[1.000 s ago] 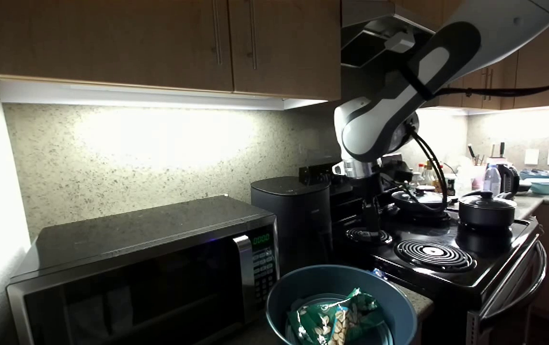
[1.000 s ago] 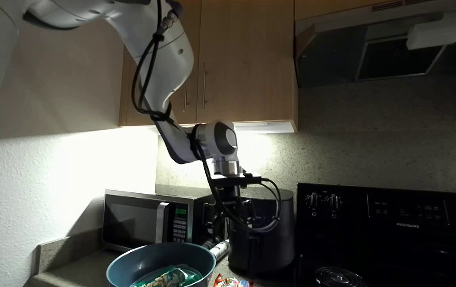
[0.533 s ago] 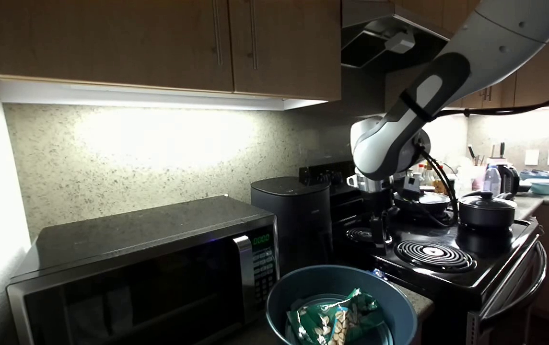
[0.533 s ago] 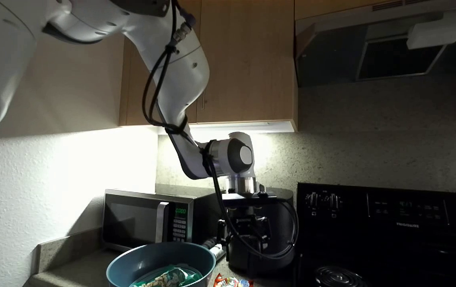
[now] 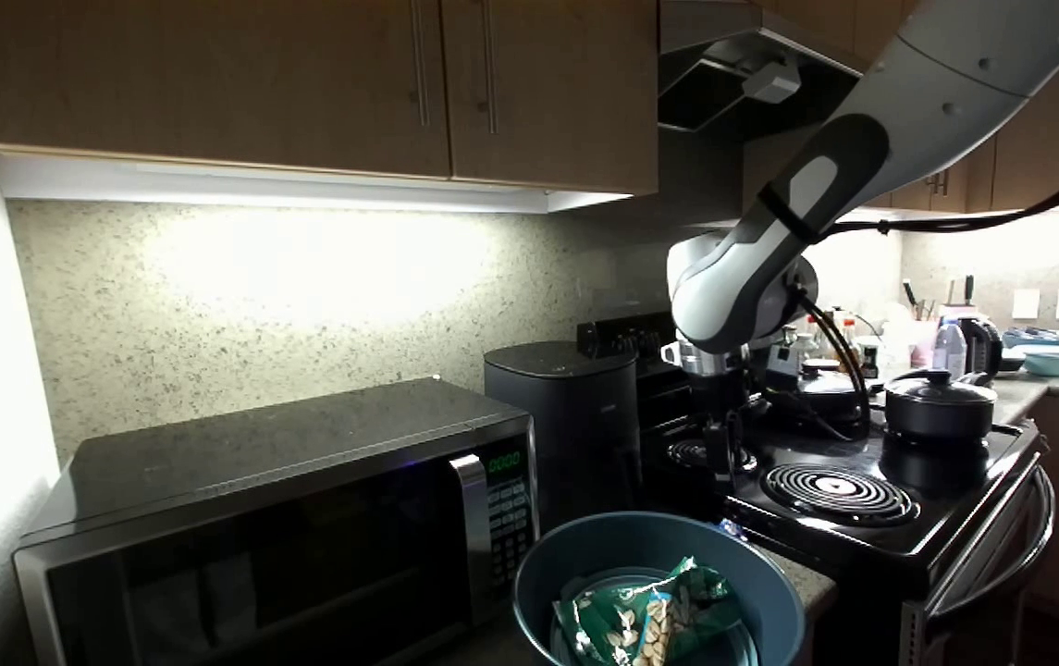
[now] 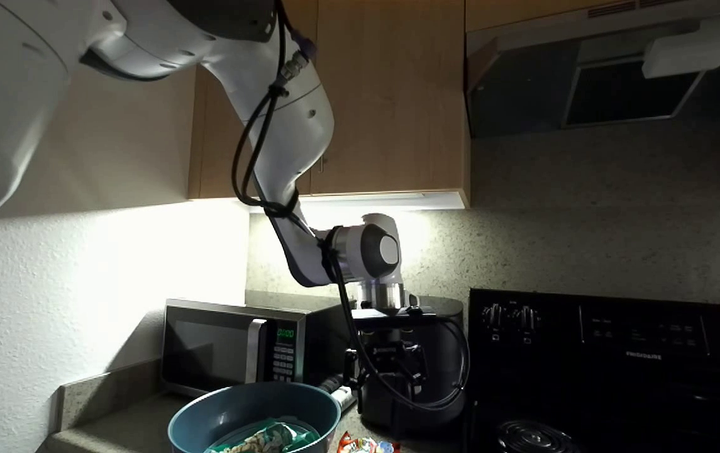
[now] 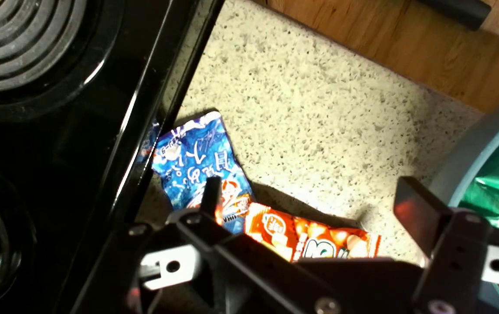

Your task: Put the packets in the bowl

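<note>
Bowl [image 5: 603,546]: in an exterior view, green packet [image 5: 617,615] already inside.
Microwave display [image 5: 503,462]: green zeros.
Stove [image 6: 611,377]: in an exterior view, FRIGIDAIRE on its panel [image 6: 643,356].
Blue packet [image 7: 197,161]: in the wrist view, on the counter [image 7: 319,113] beside the stove; seemingly left to do; Japanese-looking print.
Orange packet [image 7: 314,237]: likewise there, touching the blue one; also left; lettering partly hidden.
Gripper [image 7: 308,187]: jaws wide apart, nothing held.

In an exterior view the air fryer [image 5: 561,435] is flanked by the microwave [image 5: 279,527] on the left and the stove [image 5: 945,481] on the right; the bowl [image 5: 640,536] is set before it, a packet [image 5: 621,620] being contained inside; in the wrist view, on the counter [image 7: 310,100] between stove and bowl, a stove-side packet [image 7: 197,161] and a bowl-side packet [image 7: 301,231] are laid, edges meeting.
</note>
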{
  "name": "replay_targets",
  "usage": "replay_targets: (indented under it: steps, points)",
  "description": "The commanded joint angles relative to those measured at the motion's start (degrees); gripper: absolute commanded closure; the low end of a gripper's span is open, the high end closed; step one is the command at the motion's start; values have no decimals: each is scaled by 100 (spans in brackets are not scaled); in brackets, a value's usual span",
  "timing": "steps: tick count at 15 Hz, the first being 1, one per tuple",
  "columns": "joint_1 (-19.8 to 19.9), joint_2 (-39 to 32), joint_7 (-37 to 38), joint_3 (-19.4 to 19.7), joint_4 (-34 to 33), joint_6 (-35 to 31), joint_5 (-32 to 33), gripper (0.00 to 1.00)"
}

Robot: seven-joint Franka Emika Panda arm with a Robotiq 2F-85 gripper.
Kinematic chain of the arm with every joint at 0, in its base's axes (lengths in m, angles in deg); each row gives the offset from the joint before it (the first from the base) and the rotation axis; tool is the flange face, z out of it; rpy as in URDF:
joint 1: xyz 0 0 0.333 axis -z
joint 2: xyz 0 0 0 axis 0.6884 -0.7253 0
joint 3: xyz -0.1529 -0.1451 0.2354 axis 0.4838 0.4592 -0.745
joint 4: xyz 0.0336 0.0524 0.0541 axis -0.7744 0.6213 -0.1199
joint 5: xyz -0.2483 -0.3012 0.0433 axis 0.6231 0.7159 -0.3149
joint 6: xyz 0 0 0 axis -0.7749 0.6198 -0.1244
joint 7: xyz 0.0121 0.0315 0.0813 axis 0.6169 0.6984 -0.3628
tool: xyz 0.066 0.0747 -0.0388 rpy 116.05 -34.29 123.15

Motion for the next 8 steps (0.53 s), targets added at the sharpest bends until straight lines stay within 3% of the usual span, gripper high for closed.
replay_targets:
  steps: [1, 8]
  points:
    - [37, -530, 29, -143, -654, -10, -182, 0]
    - [-85, -1389, 291, -391, -1675, 83, -76, 0]
